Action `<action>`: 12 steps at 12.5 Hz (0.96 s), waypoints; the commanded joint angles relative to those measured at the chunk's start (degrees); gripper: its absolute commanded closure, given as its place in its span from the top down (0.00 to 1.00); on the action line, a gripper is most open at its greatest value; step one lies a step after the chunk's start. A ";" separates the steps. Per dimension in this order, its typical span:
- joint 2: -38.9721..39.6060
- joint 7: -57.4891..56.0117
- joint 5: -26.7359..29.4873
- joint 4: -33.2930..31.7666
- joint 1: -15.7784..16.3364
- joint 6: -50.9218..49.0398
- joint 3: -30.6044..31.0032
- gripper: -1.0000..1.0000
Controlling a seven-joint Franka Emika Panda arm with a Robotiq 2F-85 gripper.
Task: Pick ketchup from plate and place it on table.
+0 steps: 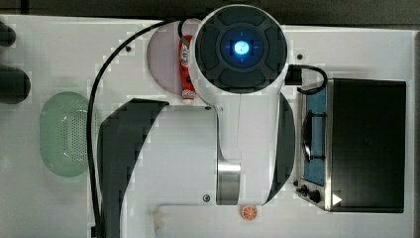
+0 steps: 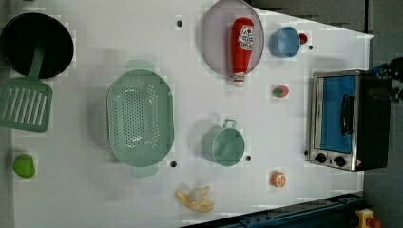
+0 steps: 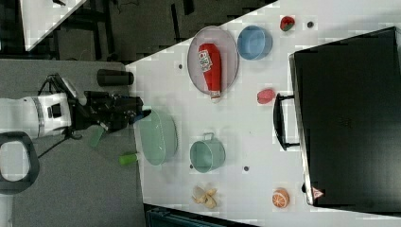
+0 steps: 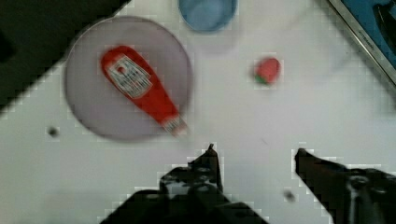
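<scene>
The ketchup [image 2: 241, 47] is a slim red bottle lying flat on the pale lilac plate [image 2: 216, 42], its whitish cap [image 2: 238, 80] poking just past the rim. It also lies on the plate [image 4: 93, 107] in the wrist view as ketchup [image 4: 140, 88]. In the top view the ketchup [image 1: 185, 67] and plate [image 1: 163, 59] are partly hidden by my arm. My gripper [image 4: 256, 151] is open and empty, hovering high over bare white table [image 2: 85, 190] beside the cap end. In the right view the gripper [image 3: 142, 112] hangs well away from the plate [image 3: 196, 71].
A blue bowl [image 2: 284, 42] and a strawberry [image 2: 280, 90] sit close to the plate. A toaster oven [image 2: 344, 121] stands at the left view's right. A green basket [image 2: 140, 118], green pot [image 2: 224, 146], black pan [image 2: 35, 45], banana [image 2: 196, 199] and orange slice [image 2: 278, 179] are spread around.
</scene>
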 commanded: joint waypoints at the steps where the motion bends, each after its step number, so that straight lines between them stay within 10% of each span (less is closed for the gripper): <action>1: -11.11 3.11 1.55 -2.75 -5.91 -10.95 2.57 0.80; 3: -10.65 3.02 1.55 -3.09 -5.79 -10.72 2.96 1.00; 12: 2.94 -4.27 1.54 -3.25 -4.40 -2.09 7.42 1.00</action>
